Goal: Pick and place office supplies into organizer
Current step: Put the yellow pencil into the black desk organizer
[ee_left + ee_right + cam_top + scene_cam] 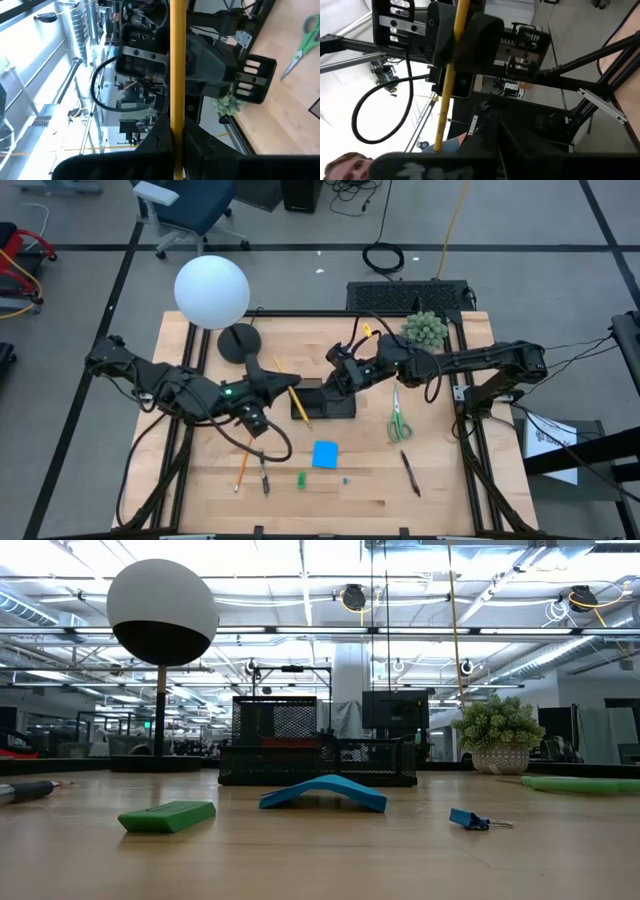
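My left gripper point(283, 387) is shut on an orange pencil point(298, 406) at the left end of the black organizer point(335, 406). The pencil also shows in the left wrist view point(177, 60) and the right wrist view point(451, 70). My right gripper point(338, 378) hovers over the organizer's far side, its fingers point(487, 117) together and empty. The blue note pad point(325, 453), a green piece point(301, 479), green-handled scissors point(398, 418), a black pen point(410, 473), another pencil point(243, 465) and a second pen point(265, 478) lie flat on the table. My left gripper pinches the orange pencil's shaft point(177, 125) between its two fingers. The pencil sticks out past the fingertips. In the high view it slants over the organizer's left end; whether its lower end point(307, 423) touches anything, I cannot tell.
A white globe lamp point(211, 290) with a round black base point(240, 342) stands at the far left. A fuzzy green plant ball point(425, 330) stands at the far right. A small blue clip point(470, 819) lies near the note pad point(323, 792).
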Robot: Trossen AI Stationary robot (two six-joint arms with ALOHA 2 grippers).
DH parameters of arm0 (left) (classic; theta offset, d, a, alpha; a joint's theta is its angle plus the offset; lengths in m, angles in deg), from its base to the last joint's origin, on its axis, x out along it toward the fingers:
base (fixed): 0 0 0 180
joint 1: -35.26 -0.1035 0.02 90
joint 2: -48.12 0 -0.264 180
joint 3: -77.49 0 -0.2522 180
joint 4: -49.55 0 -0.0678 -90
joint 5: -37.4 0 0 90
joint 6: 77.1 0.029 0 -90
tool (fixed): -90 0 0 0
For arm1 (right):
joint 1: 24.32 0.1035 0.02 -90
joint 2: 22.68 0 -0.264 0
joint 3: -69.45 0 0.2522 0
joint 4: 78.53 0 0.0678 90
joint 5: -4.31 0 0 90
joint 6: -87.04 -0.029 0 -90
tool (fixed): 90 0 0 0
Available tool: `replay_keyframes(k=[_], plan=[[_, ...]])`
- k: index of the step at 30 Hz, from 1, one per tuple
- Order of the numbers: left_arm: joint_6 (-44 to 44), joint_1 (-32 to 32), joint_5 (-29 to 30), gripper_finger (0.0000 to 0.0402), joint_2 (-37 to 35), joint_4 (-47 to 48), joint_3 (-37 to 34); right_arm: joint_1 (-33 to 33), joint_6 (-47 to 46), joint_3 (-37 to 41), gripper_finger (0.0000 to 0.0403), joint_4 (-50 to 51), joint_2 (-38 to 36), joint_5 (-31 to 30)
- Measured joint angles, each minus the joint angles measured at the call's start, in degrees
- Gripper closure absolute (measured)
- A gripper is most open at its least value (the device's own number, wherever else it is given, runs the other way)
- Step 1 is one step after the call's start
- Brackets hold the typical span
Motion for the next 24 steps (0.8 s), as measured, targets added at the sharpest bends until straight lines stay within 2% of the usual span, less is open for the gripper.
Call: replay_keyframes(k=[12,24], plan=[[-14.0,0.1,1.2,0.0401,-2.1,-1.6,0.0,-1.3,2.8,0.0,0.0403,-0.2,-0.7,-1.5],[-36.0,-1.3,-0.4,0.0401,-7.2,-1.6,0.0,-3.1,12.6,0.0,0.0403,4.7,-5.7,-6.6]])
